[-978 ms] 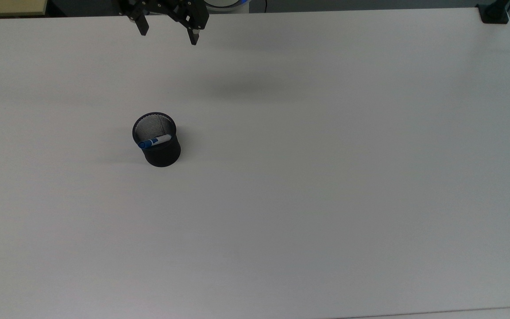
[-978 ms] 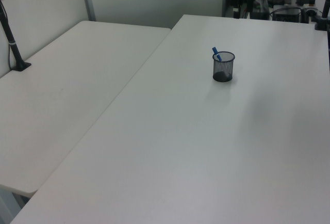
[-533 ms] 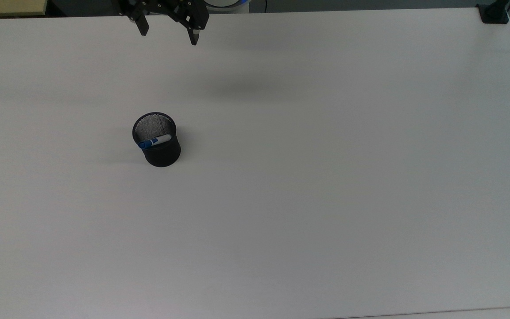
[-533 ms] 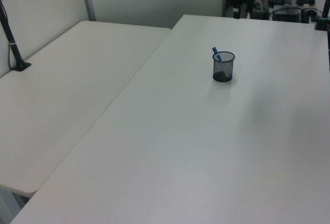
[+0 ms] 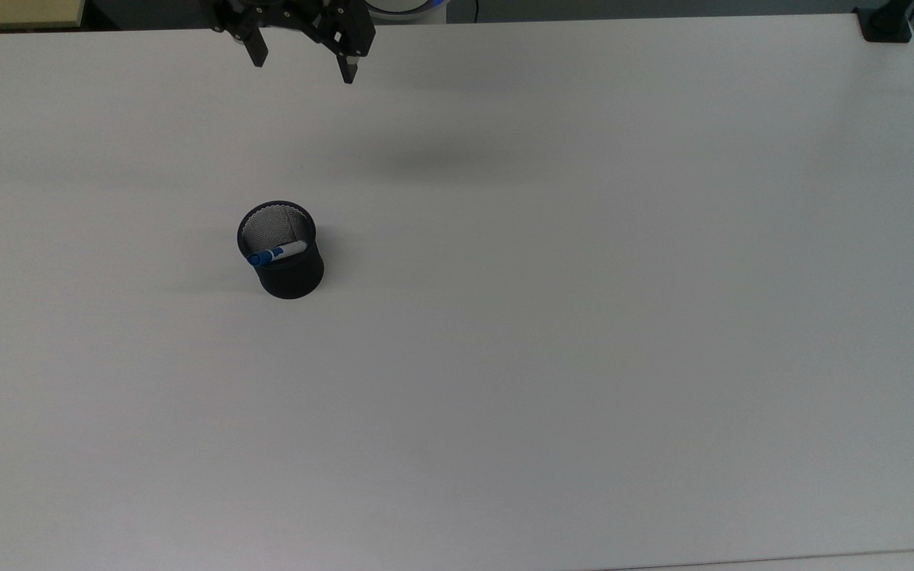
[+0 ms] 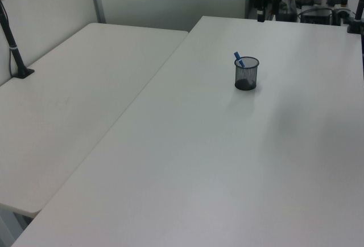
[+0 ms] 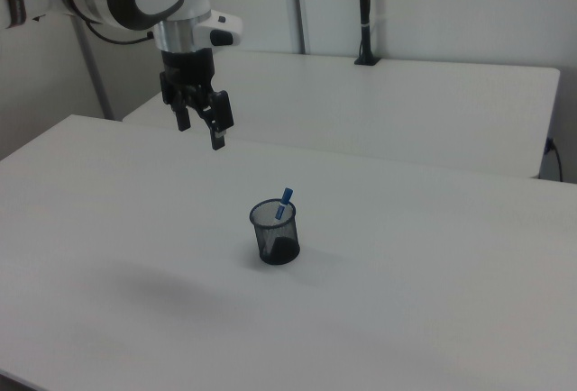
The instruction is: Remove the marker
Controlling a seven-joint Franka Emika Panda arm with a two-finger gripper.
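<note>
Black claw spread, high above table, marker in cup

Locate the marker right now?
The marker stands tilted inside the black mesh cup, left of centre in the top view, blue cap above the rim, far from the claw.

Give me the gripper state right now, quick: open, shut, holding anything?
Black two-finger gripper: open, holding nothing, well above the white table.
</note>
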